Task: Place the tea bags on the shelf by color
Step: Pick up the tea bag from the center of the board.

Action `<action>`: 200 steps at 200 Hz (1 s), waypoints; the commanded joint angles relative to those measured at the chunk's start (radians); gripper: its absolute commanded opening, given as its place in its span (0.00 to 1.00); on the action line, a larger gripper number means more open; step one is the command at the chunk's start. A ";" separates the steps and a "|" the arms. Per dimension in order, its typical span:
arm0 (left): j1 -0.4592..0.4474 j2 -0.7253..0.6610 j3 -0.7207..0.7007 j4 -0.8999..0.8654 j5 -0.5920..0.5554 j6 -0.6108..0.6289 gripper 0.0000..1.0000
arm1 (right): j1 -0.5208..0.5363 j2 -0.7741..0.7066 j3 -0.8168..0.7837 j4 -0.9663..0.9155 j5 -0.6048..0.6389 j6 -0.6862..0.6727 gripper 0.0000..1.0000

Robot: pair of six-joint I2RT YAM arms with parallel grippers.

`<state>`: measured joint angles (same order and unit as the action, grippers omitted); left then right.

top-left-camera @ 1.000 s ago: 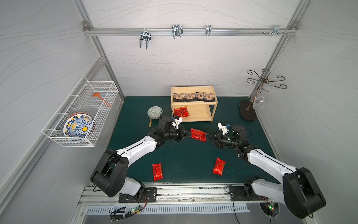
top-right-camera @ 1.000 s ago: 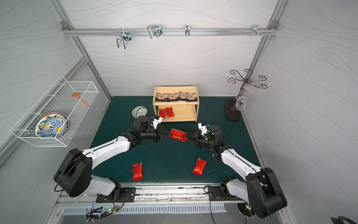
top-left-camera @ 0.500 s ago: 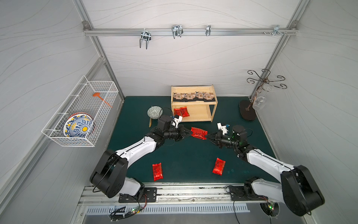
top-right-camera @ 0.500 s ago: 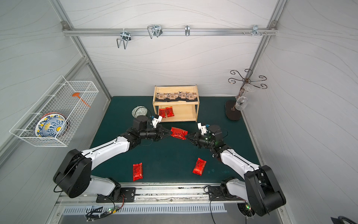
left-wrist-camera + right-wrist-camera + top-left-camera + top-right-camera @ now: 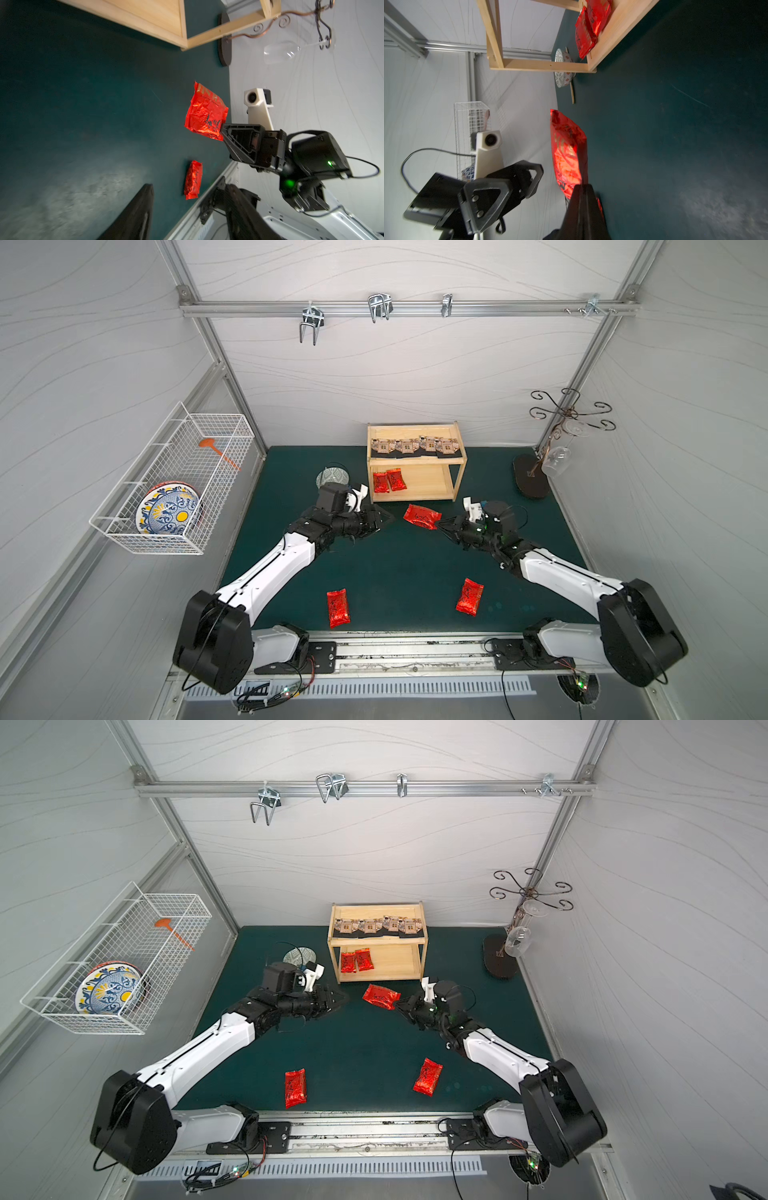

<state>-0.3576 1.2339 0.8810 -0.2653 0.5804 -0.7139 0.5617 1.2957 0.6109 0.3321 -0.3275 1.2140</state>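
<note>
Beige tea bags (image 5: 415,446) done, four on shelf (image 5: 428,487) top tier. Red pair (image 5: 388,481) on lower tier; red sachet (image 5: 422,516) pinched in right gripper (image 5: 441,524) before shelf; two loose sachets (image 5: 338,607) on counter (image 5: 395,564). Left gripper (image 5: 384,520) parted, empty.

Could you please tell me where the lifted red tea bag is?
In both top views the glossy red foil sachet hangs mid-table in the right claw, in front of the light wooden shelf.

The red tea bag (image 5: 204,116) is shiny, crinkly foil. The shelf (image 5: 432,484) is smooth light wood. The counter (image 5: 395,564) is dull dark green, and the basket (image 5: 220,427) is white wire.
</note>
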 commanded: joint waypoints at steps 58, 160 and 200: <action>0.042 -0.116 -0.001 -0.319 -0.145 0.173 0.56 | 0.142 0.364 0.279 0.034 0.731 0.205 0.00; 0.043 -0.197 -0.011 -0.338 -0.133 0.189 0.55 | 0.159 0.720 0.556 0.154 0.907 0.303 0.00; 0.043 -0.197 -0.012 -0.339 -0.137 0.188 0.55 | 0.148 0.797 0.613 0.166 0.916 0.360 0.00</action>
<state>-0.3187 1.0500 0.8669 -0.6140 0.4473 -0.5491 0.7147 2.0430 1.1896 0.4698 0.5507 1.5288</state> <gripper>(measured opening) 0.550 0.047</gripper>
